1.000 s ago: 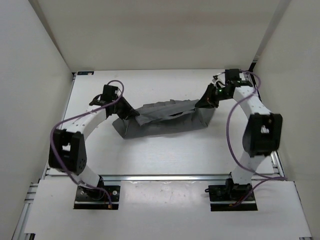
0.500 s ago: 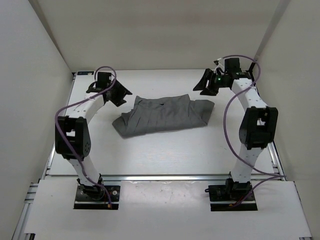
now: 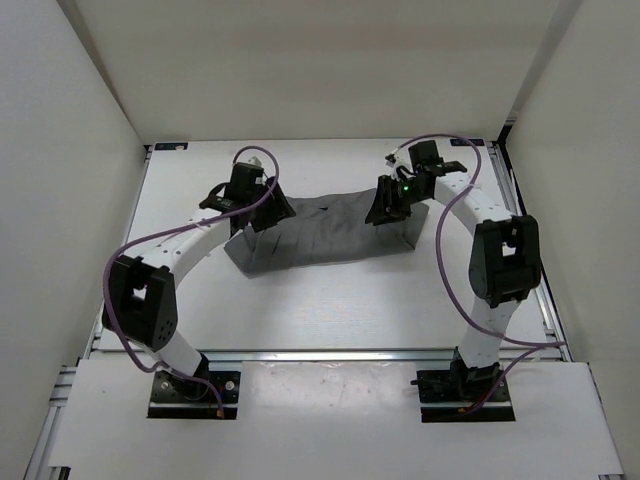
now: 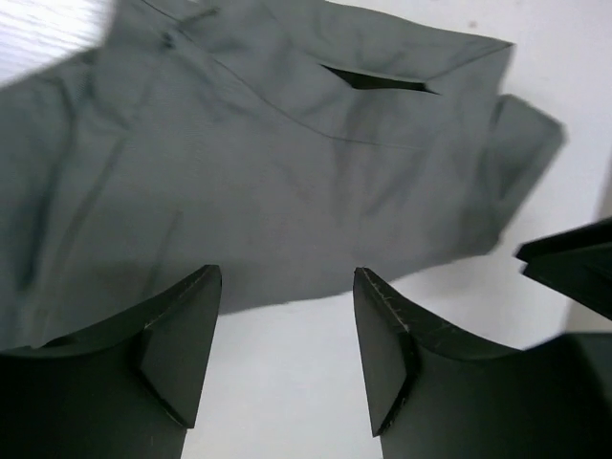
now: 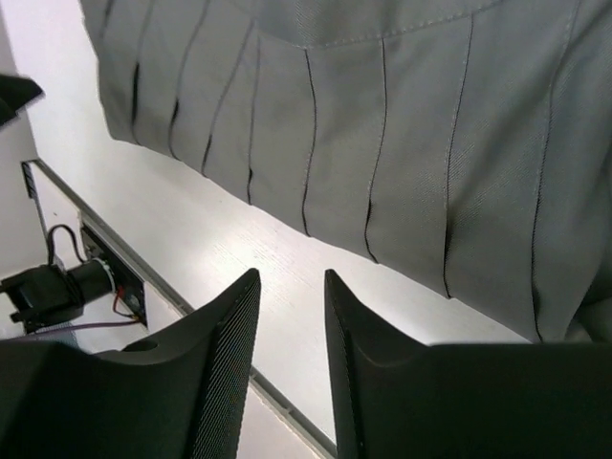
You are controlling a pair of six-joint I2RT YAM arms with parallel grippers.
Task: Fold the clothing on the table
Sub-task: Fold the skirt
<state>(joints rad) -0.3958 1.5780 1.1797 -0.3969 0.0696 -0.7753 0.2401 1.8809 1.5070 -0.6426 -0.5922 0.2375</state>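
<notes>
Two ends of the clothing (image 3: pixel 320 238) lie under left gripper (image 4: pixel 287 279) and right gripper (image 5: pixel 292 279).

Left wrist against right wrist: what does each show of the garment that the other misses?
Left wrist only: a dark slit opening in the plain dark grey fabric garment, and its bunched corner. Right wrist only: the garment's straight pleats and a metal edge rail. Both: the garment lying on the white tabletop, with the left gripper and right gripper open and empty near its edge.
</notes>
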